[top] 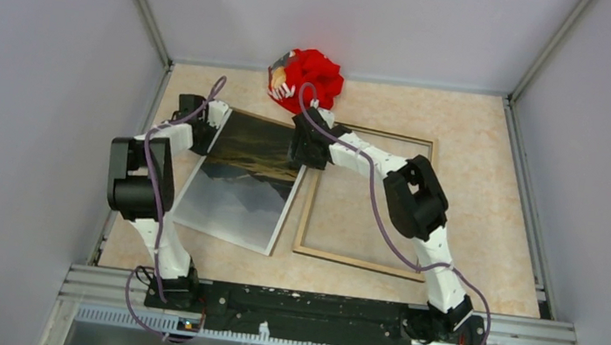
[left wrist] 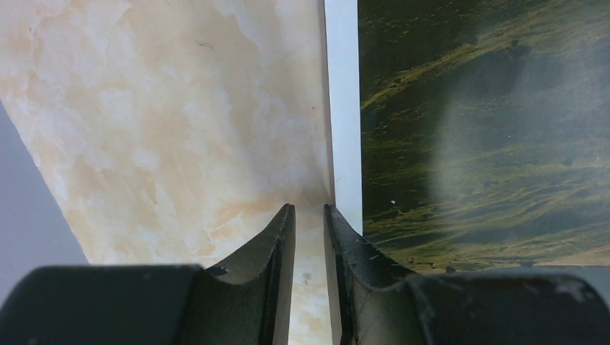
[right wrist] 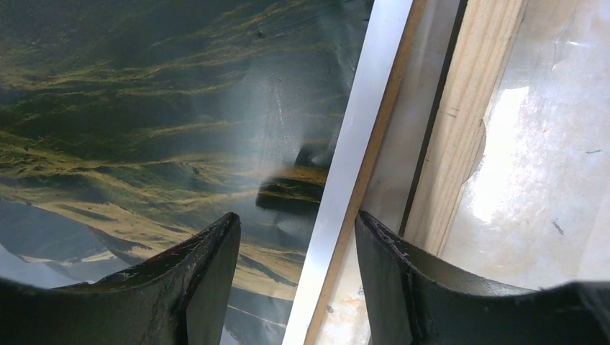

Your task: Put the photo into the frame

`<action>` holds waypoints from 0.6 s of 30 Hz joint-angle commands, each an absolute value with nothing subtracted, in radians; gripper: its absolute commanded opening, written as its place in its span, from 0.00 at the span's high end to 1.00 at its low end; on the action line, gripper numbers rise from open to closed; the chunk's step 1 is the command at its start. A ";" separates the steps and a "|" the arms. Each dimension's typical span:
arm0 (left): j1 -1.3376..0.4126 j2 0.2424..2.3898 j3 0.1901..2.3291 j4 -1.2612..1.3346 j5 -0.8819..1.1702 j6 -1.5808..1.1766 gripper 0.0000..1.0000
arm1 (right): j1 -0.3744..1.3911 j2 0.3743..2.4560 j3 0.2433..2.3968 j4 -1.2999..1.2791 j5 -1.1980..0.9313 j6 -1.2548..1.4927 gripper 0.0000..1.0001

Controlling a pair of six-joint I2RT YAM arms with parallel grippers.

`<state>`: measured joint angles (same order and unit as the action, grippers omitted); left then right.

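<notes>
Beside the frame (top: 359,262) lies the photo (top: 240,193).

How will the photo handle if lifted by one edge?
Probably stiff: the photo lies flat, and a brown backing shows along its edge. Likely slippery, given the glare on its face. Large and thin, so it may swing.

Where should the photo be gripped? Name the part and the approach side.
Take the photo by its thin white long edge, coming down from the frame side. It lies flat and wide, so only an edge fits a pincer; the open right pincer straddles that edge.
</notes>
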<state>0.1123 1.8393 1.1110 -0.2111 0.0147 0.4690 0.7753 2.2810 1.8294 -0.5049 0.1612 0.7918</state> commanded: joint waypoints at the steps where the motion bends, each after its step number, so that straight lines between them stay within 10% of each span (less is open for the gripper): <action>1: 0.067 1.891 1.056 -0.290 0.096 0.421 0.71 | 0.786 2.246 1.852 -0.481 0.148 0.787 0.40; 18: 0.046 1.903 1.043 -0.280 0.079 0.424 0.72 | 0.816 2.192 1.841 -0.419 0.128 0.729 0.40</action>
<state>0.0841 1.8393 1.0973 -0.1795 -0.0326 0.4690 0.7788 2.2642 1.8111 -0.4973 0.1616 0.7609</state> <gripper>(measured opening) 0.279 0.599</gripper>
